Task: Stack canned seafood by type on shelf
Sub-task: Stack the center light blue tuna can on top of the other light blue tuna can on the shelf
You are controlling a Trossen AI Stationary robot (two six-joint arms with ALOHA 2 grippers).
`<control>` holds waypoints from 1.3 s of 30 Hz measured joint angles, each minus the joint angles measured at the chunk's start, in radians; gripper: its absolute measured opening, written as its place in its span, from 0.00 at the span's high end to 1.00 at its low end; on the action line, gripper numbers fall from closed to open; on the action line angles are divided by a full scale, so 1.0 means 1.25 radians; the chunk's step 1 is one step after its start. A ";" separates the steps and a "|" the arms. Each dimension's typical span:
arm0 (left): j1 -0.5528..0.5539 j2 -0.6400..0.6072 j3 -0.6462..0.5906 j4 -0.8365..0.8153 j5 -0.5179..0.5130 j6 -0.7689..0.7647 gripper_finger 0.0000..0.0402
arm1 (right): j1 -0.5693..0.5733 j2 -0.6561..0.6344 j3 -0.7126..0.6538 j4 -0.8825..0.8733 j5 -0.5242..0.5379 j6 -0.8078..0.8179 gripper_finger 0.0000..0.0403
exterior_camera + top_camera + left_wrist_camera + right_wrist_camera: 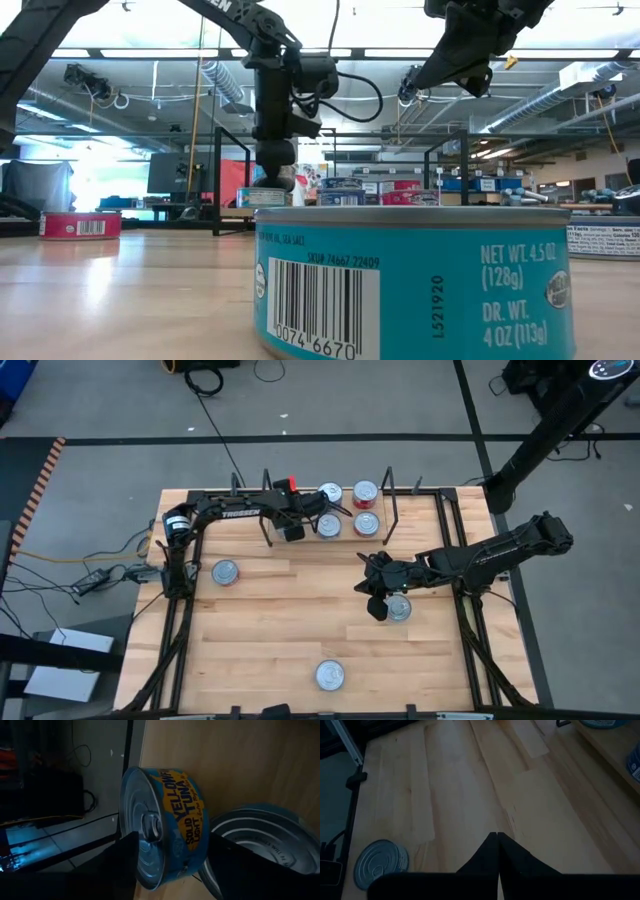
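The job looks roughly half done, going by how the tins lie. On the shelf (340,532) at the back of the worktop (280,620), four tin lids show from above: two with red sides (365,492) (367,524) on the far side from the left gripper (296,520), and two more, one (330,493) and another (328,525), just beside that gripper. Whether any of these sit on top of other tins cannot be told from overhead. The left gripper is at the shelf with its jaws spread, and in its wrist view a blue tuna tin (160,827) sits between the two fingers (120,865) with a finger right against it on each side, next to another tin lid (260,845); this looks like a tin just being set down and released, or about to be. The right gripper (378,598) hangs over the open worktop with its fingers closed and holding nothing, and a loose tin (399,607) lies just beside it. Three tins are not yet shelved: that one, a tin (226,571) near the base of the left arm, well away from both grippers, and a blue-labelled tin (330,676) at the front edge, far from both. Those three are what is left to bring to the shelf, each onto the group of its own colour.
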 joint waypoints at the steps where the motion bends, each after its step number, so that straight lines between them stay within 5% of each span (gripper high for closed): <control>1: 0.002 0.000 0.000 -0.001 -0.002 0.000 0.42 | 0.000 0.000 0.000 0.000 0.000 0.000 0.98; 20: 0.024 0.000 0.000 -0.005 -0.011 0.020 0.44 | 0.000 0.000 0.000 0.000 -0.001 0.000 0.98; 33: 0.021 0.000 0.000 -0.014 -0.014 0.040 0.96 | 0.000 0.000 0.000 0.000 -0.001 -0.002 0.98; 39: 0.016 0.000 0.000 -0.015 -0.014 0.038 0.98 | 0.000 0.000 0.000 0.000 -0.001 -0.002 0.98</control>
